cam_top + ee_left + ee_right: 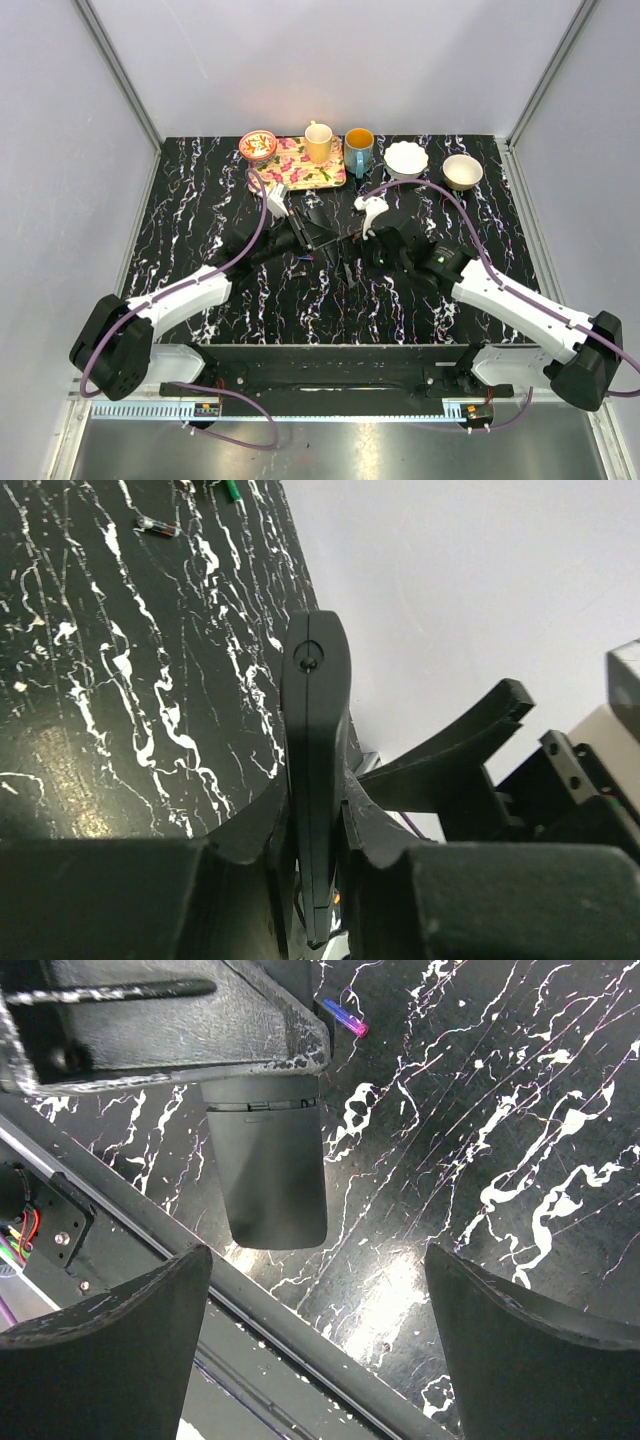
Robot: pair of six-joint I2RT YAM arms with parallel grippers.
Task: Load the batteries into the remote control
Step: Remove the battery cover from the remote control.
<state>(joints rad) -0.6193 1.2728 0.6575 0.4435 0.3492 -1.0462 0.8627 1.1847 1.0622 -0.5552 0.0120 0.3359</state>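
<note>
My left gripper (300, 238) is shut on the black remote control (315, 710), which stands edge-on between its jaws and is lifted off the table. In the right wrist view the remote's rounded end (265, 1175) hangs below the left gripper's fingers. My right gripper (315, 1310) is open and empty, just right of the remote in the top view (352, 255). One bluish battery with a red end (345, 1017) lies on the marbled table beyond the remote. A battery (157, 526) also shows in the left wrist view. Small batteries (300, 259) lie under the left gripper.
At the back stand a floral tray (290, 170), a red bowl (258, 145), a yellow mug (319, 142), a blue mug (359, 150), a white bowl (406, 158) and a beige bowl (462, 172). The table's metal front rail (300, 1320) runs along the near edge.
</note>
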